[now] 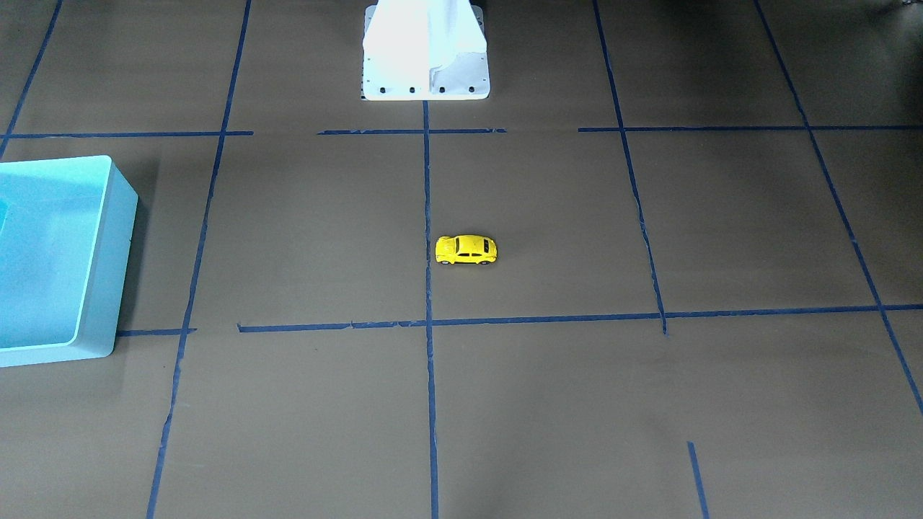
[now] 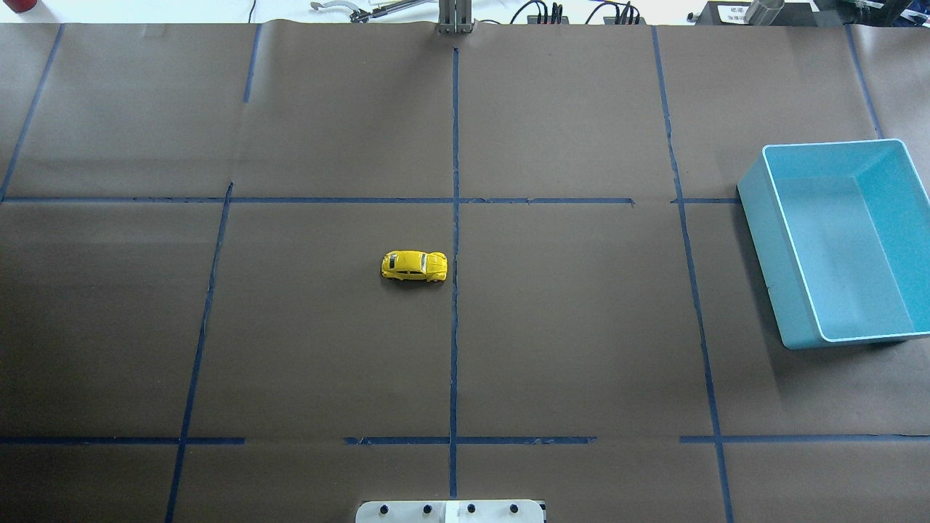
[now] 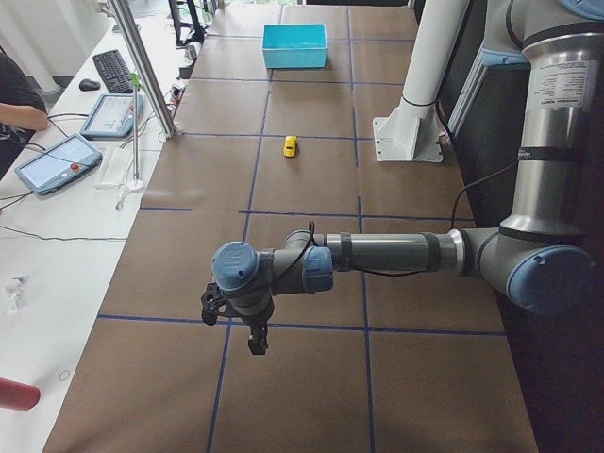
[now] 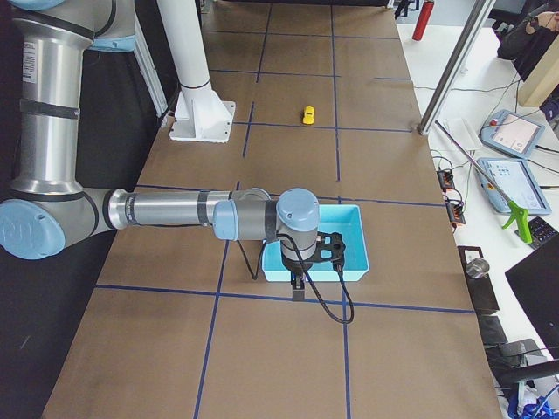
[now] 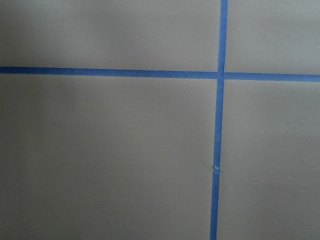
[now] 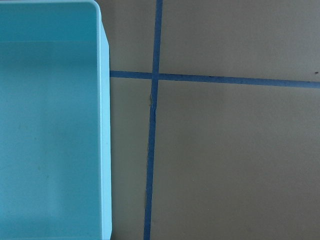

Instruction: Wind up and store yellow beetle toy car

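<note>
**Nothing begun: car on the table, bin empty**

The yellow beetle toy car (image 2: 414, 266) stands on its wheels near the middle of the table (image 2: 327, 349). It sits just beside the central blue tape line (image 2: 455, 145), on our robot's left side of it, with its length running across the table. Nothing touches it and no gripper is near it.

The turquoise bin (image 2: 763, 254) sits at the robot's right end of the table, well apart from the car. As far as we can see into it, it holds nothing.

The left gripper (image 3: 255, 342) hangs above the paper at the table's left end, far from the car. Its wrist camera shows only brown paper and a crossing of tape. The right gripper (image 4: 298, 291) hangs by the bin's wall. Its wrist camera looks down on one corner of the bin and the tape beside it. Each gripper shows only in its own side view, so we cannot tell whether the fingers are spread or pressed together.

We judge the task to be at its very start. The car is not yet grasped, wound or stored. What is left is everything:
- reach the car and take hold of it
- draw it back along the table to wind it, most likely
- carry it across to the bin and let it go inside

The car is small and rounded, so we expect the grasp to need care.
</note>
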